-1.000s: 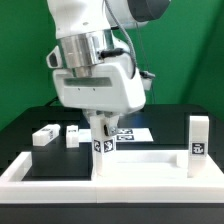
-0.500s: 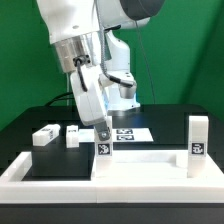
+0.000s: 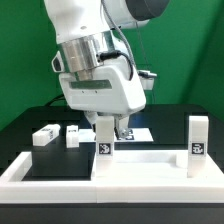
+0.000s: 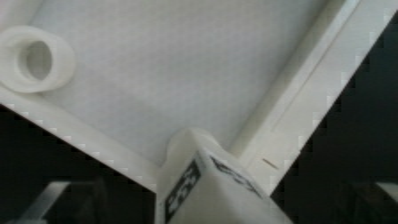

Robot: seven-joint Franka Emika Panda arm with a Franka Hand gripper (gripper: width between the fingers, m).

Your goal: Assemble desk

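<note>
Tags [image 3: 197, 148] (black-and-white squares) on two upright legs [image 3: 198, 128].

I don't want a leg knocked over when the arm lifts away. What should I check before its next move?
1. Gripper jaws open, with gaps on both sides of the leg: ok.
2. Leg under the gripper upright on the slab: ok.
3. That leg fully seated in the slab: cannot tell.
4. Second leg upright at the exterior view's right: ok.
5. Loose leg and its neighbour lying off the slab, unobstructed: ok.
6. Empty hole in the slab visible: ok.
</note>
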